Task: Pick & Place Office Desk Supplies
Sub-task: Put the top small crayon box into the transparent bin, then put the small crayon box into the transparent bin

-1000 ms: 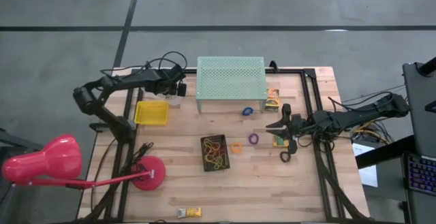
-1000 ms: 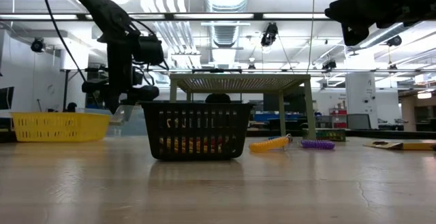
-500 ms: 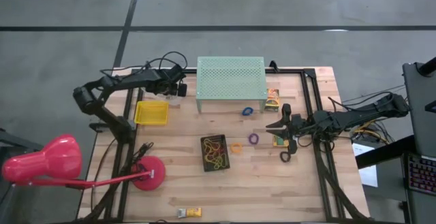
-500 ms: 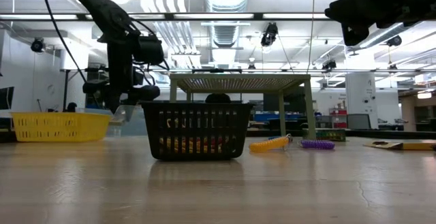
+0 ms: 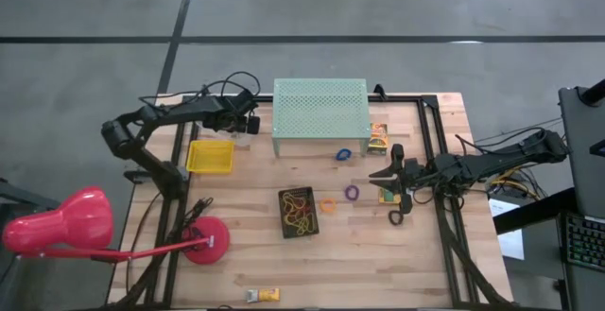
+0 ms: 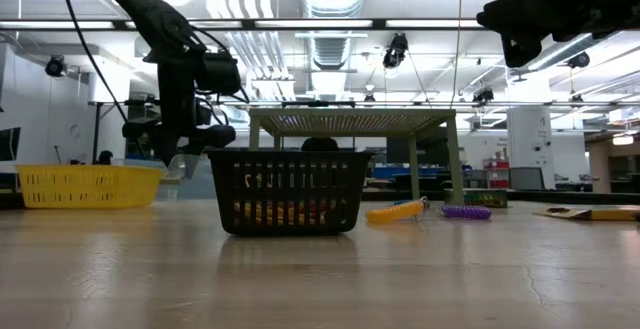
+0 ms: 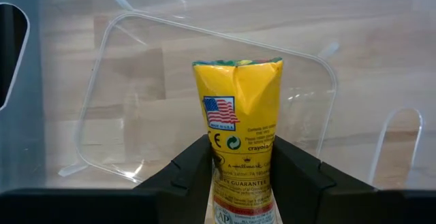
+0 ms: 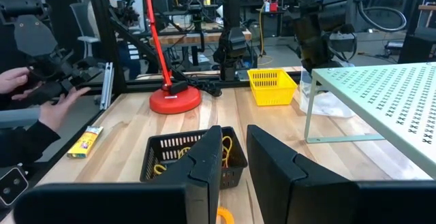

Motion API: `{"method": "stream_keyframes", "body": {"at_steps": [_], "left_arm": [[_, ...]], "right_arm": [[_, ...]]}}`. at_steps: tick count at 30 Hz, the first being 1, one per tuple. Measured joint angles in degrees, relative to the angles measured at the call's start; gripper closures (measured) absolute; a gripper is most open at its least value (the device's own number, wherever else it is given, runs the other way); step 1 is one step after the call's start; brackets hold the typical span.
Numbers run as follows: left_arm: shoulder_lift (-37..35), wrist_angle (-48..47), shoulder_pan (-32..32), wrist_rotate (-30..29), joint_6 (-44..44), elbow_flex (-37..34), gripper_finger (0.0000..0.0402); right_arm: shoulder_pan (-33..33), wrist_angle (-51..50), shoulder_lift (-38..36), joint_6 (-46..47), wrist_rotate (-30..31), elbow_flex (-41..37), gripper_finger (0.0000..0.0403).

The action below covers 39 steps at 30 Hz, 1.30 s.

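A yellow printed box (image 7: 240,135) stands upright in the centre of the frame, clamped between the left gripper's (image 7: 243,176) two dark fingers (image 7: 187,173) at the lower middle. Its top end is crumpled and shows green. A small flag mark and fine print face the camera. Behind it lies a clear plastic tray (image 7: 102,88) on the pale wooden table (image 7: 381,40).

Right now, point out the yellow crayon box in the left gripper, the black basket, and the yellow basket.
yellow crayon box (image 7: 240,135): left wrist view, middle of its printed face.
black basket (image 5: 299,213): high view, its inside, on the rubber bands' edge.
yellow basket (image 5: 211,156): high view, its floor.
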Motion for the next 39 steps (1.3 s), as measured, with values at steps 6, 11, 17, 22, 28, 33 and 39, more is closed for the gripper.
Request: {"method": "stream_keyframes", "body": {"at_steps": [6, 11, 17, 22, 28, 33, 39], "left_arm": [[0.00, 0.15, 0.00, 0.29, 0.00, 0.00, 0.0258], [0.00, 0.84, 0.00, 0.61, 0.28, 0.00, 0.0212], [0.00, 1.11, 0.00, 0.61, 0.66, 0.00, 0.0167], [0.00, 1.09, 0.00, 0.61, 0.91, 0.01, 0.0153], [-2.71, -0.20, -1.20, 0.47, 1.05, 0.41, 0.0152], [-8.37, -1.37, -2.96, -1.11, 2.11, 0.37, 0.0152], [-16.78, -1.63, -6.44, -1.12, 5.36, 0.33, 0.0152]], "right_arm": [[-0.01, 0.00, 0.00, 0.00, 0.00, -0.01, 0.0335], [0.00, 0.00, 0.00, 0.00, 0.00, 0.00, 0.0335], [-0.02, -0.01, 0.00, 0.00, 0.00, 0.00, 0.0335], [0.00, 0.00, 0.00, 0.00, 0.00, 0.00, 0.0335], [-0.02, 0.00, 0.00, 0.00, 0.00, 0.00, 0.0335], [-0.02, -0.01, 0.00, 0.00, 0.00, 0.00, 0.0335], [-0.02, -0.02, 0.00, 0.00, 0.00, 0.00, 0.0335]]}}
